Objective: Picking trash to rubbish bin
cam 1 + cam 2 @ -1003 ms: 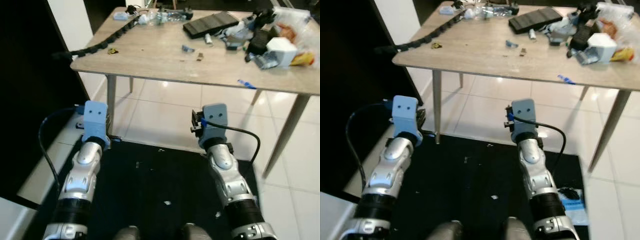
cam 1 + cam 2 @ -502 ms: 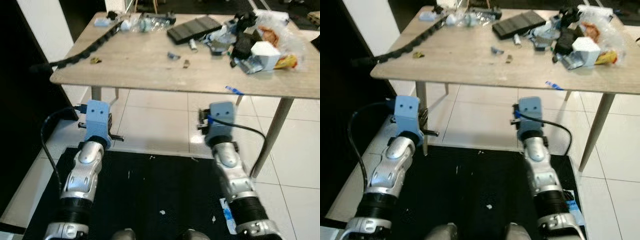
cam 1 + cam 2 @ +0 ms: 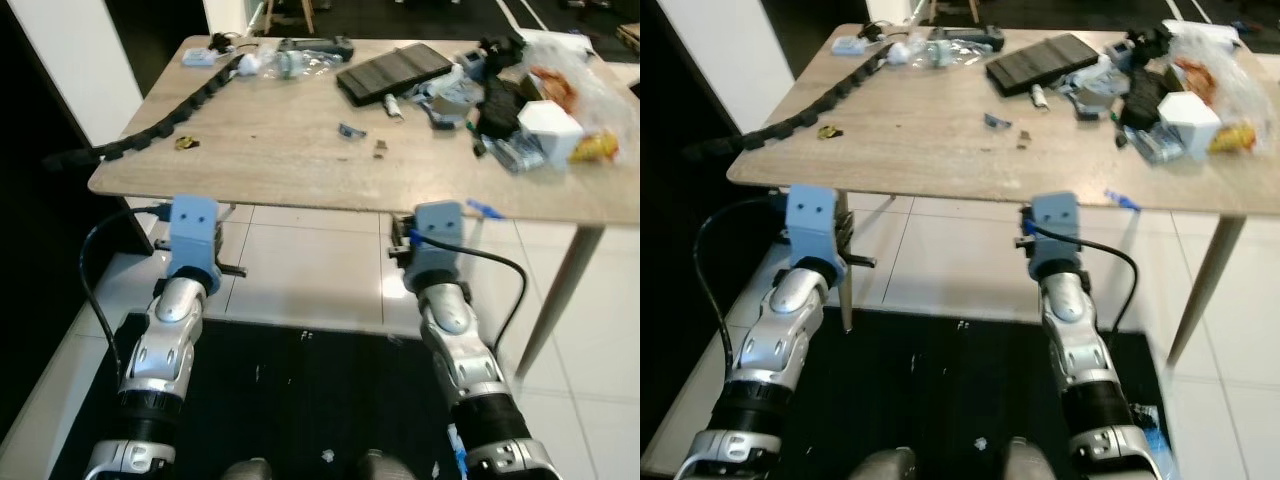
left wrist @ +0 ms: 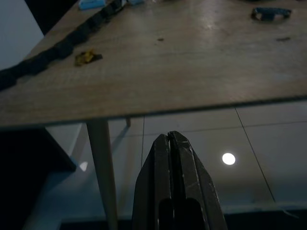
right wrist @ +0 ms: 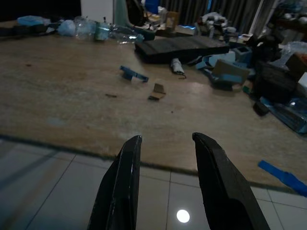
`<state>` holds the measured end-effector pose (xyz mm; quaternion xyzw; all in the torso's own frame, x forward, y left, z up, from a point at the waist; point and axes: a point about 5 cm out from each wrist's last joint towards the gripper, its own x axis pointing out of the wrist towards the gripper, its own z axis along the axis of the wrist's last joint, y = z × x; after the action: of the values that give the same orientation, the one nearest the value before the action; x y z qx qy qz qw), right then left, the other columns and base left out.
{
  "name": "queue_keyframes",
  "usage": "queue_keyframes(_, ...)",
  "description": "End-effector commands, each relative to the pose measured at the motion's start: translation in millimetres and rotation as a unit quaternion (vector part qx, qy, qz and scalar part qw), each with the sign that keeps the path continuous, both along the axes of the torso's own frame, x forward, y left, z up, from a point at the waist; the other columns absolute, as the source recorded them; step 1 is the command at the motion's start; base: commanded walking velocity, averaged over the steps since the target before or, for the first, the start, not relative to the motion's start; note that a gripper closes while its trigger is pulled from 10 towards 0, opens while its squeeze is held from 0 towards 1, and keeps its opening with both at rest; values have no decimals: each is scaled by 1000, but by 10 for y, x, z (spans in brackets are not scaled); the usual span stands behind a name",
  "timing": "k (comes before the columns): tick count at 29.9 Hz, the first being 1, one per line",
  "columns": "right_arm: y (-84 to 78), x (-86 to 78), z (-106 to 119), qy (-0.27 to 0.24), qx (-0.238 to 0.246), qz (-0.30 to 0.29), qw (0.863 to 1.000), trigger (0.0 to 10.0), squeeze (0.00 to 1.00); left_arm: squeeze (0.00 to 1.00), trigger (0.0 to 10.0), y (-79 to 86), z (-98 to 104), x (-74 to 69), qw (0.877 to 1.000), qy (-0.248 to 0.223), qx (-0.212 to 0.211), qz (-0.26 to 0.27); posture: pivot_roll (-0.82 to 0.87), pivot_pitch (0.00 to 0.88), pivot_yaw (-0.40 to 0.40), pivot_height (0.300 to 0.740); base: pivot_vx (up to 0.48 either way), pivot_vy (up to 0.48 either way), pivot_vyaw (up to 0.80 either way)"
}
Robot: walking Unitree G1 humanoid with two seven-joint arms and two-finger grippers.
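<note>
We stand before a pale wooden table (image 3: 290,150), both arms raised just short of its near edge, over white floor tiles (image 3: 310,270) and a black mat (image 3: 300,400).

Our left gripper (image 4: 171,143) is pressed fully closed, its two black fingers (image 4: 162,172) touching along their length and holding nothing. It points at the underside edge of the table, beside a table leg (image 4: 103,172).

Our right gripper (image 5: 165,143) is parted wide, with a clear gap between its fingers (image 5: 125,182), and it grips nothing. It aims at the table's near edge.

The trash lies scattered on the tabletop. Taking the table as a clock face seen from our head cameras, a small blue scrap (image 3: 349,131) and a brown cardboard bit (image 3: 381,148) sit near the centre. A yellow crumpled wrapper (image 3: 185,143) lies at about 9 o'clock, just beside a black link chain (image 3: 170,100) that runs from 11 o'clock and hangs over the edge at 8 o'clock. A thick black ridged slab lies at 12 o'clock. A heap of clutter with a white box (image 3: 550,128) and a clear plastic bag (image 3: 575,75) fills the 2 to 3 o'clock side. A blue strip (image 3: 487,209) rests at the table's near edge at about 4 o'clock.
</note>
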<state>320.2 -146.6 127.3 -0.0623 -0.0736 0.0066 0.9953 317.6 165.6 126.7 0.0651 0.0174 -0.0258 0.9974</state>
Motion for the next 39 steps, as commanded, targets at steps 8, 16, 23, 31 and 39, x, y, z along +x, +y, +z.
queue_keyframes(8, 34, -16, -36, 6, 12, 2, 1000, 10000, 0, 0, 10000, 55, -68, -36, 1000, 14, 5, 6, 39, 61, 28, 740, 312, 0, -580)
queue_keyframes(16, 29, -14, -24, 3, 8, -1, 1000, 10000, 0, 0, 10000, 42, -48, -32, 1000, 10, 3, 5, 32, 59, 27, 740, 310, 0, 0)
queue_keyframes(23, -10, -20, -35, 5, -5, -4, 1000, 10000, 0, 0, 10000, 3, -48, -34, 1000, 8, 4, -5, 19, 23, 25, 740, 312, 0, -288)
queue_keyframes(31, -2, 14, 9, -2, -10, 5, 1000, 10000, 0, 0, 10000, -54, 1, -8, 1000, -2, 3, -15, 17, 22, 20, 740, 312, 0, 0)
queue_keyframes(39, 13, -15, -47, 15, -1, 4, 1000, 10000, 0, 0, 10000, -79, -25, -44, 1000, 0, 4, -20, 15, 23, 18, 740, 312, 0, -200)
